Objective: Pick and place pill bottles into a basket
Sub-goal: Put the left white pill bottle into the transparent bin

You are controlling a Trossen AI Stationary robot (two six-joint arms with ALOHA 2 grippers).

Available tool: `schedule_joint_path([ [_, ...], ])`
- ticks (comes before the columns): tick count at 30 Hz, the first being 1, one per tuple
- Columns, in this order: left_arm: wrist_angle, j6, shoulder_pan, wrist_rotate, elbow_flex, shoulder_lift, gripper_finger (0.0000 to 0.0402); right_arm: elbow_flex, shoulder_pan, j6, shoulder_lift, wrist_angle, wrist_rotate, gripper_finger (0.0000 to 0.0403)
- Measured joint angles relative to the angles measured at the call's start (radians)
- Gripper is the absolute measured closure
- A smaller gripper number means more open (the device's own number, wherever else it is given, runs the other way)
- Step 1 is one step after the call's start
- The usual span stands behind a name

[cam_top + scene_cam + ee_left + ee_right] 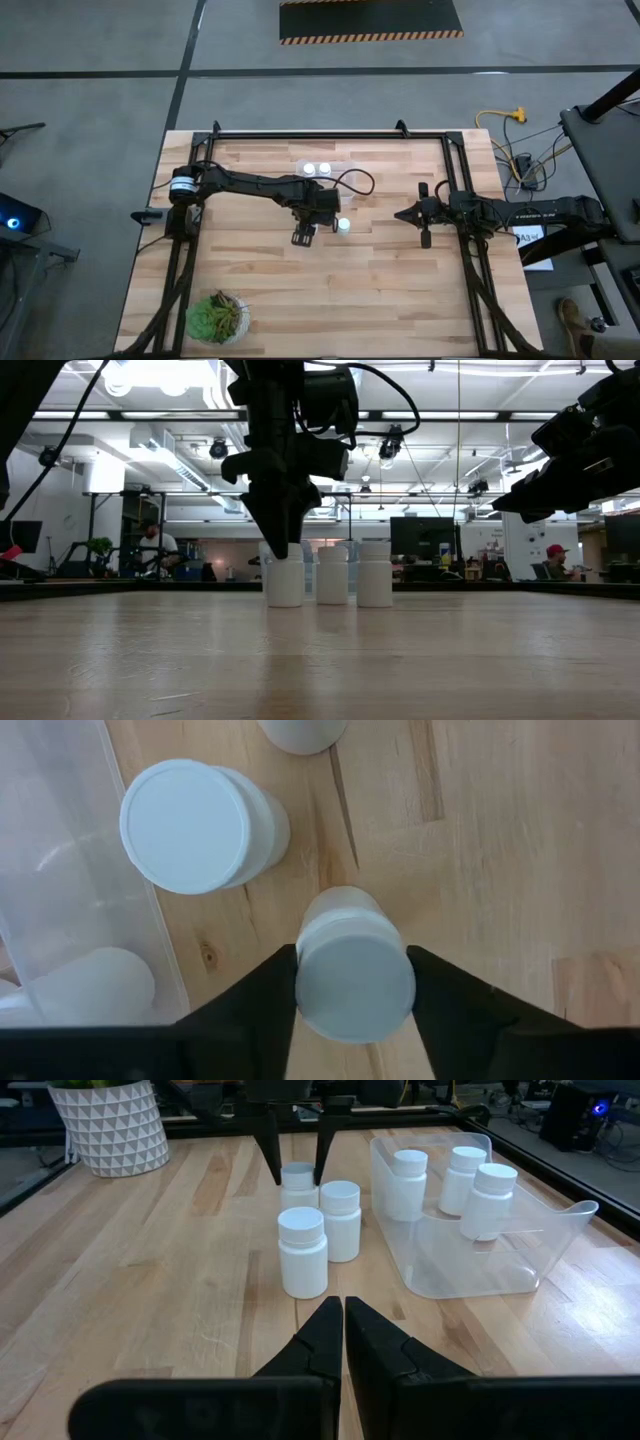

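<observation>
Three white pill bottles stand upright on their bases on the wooden table: one [302, 1252], one [340, 1220], and one [298, 1185] between my left gripper's fingers. Three more [465, 1175] stand inside the clear basket [470, 1270], which also shows in the high view [350, 165]. My left gripper [355, 970] is over the table's middle [322, 212], shut on the bottle [355, 975]. My right gripper [343, 1320] is shut and empty, above the table to the right [405, 214]. My left gripper pinches the bottle's round cap [310, 985] between its two fingers [265, 1005], one on each side. The fingers come from above, pointing down [280, 540]. The bottle [285, 582] stands upright with its base on the table.
A green potted plant [215, 318] stands at the table's near left corner. The basket's wall [60, 870] is close beside the held bottle, and another bottle [200, 825] stands right next to it. Black frame rails [330, 133] run along the table's edges.
</observation>
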Motion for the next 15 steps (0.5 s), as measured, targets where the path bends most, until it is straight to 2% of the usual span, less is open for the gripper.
schedule_joint_path([
  [2,0.0,0.0,0.0,0.0,0.0,0.0,0.0258,0.0,0.0,0.0,0.0,0.0,0.0,0.0394],
  [8,-0.032,0.001,0.0,0.003,0.011,0.0,0.0258,0.0,0.0,0.0,0.0,0.0,0.0,0.0394],
  [15,-0.13,0.005,0.0,0.01,0.082,-0.004,0.0258,0.0,0.0,0.0,0.0,0.0,0.0,0.0394],
])
